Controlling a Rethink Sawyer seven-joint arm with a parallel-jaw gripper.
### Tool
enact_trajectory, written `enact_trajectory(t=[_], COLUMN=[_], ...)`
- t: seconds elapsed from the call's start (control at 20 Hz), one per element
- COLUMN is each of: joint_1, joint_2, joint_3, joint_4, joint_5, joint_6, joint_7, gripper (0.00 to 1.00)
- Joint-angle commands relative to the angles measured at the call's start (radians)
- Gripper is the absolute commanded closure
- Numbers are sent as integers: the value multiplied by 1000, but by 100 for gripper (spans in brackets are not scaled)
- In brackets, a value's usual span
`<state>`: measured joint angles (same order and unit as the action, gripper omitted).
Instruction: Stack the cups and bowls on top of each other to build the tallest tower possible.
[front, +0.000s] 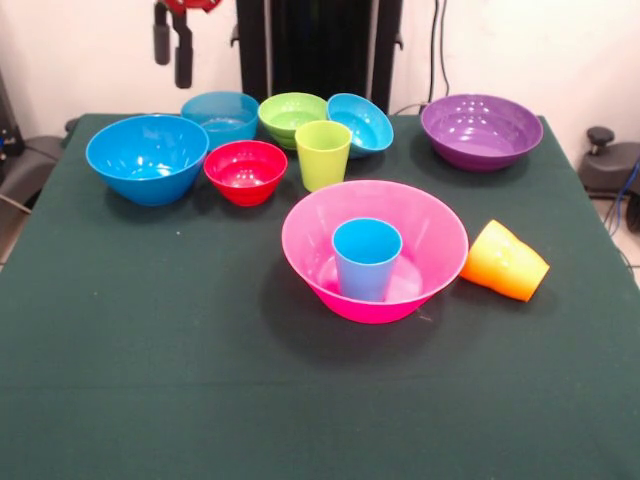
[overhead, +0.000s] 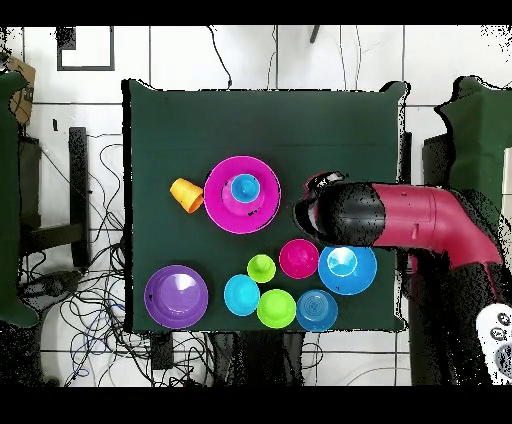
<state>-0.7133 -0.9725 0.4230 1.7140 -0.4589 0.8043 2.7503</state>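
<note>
The huge pink bowl (front: 300, 235) (overhead: 215, 196) stands mid-table with the light blue cup (front: 367, 258) (overhead: 244, 187) upright inside it. The orange cup (front: 505, 262) (overhead: 186, 194) lies on its side beside it. The lime green cup (front: 323, 154) (overhead: 261, 267) stands upright among the bowls. These are the large blue (front: 147, 158) (overhead: 348, 270), red (front: 245, 170) (overhead: 298, 258), ribbed cyan (front: 220, 115), lime green (front: 290, 115), tilted small blue (front: 362, 122) and purple (front: 481, 130) (overhead: 176, 296). My gripper (front: 172, 60) hangs open and empty, high above the bare cloth between the pink bowl and the large blue bowl.
The robot's pedestal (front: 318, 45) stands behind the row of bowls. In the overhead view the red arm (overhead: 400, 222) reaches across the table's edge past the large blue bowl. The green cloth (front: 150, 380) covers the table.
</note>
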Motion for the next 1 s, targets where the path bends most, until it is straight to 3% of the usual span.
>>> enact_trajectory(t=[0.05, 0.25, 0.6, 0.75, 1.0], joint_1=[24, 79, 158, 179, 151], joint_2=[-3, -7, 86, 133, 173], joint_3=[36, -14, -111, -152, -157], joint_4=[102, 169, 225, 200, 190], joint_5=[-32, -69, -128, -150, -143], joint_6=[2, -102, -278, -349, -398], joint_7=[-195, -73, 75, 78, -9], gripper=[0, 0, 0, 0, 0])
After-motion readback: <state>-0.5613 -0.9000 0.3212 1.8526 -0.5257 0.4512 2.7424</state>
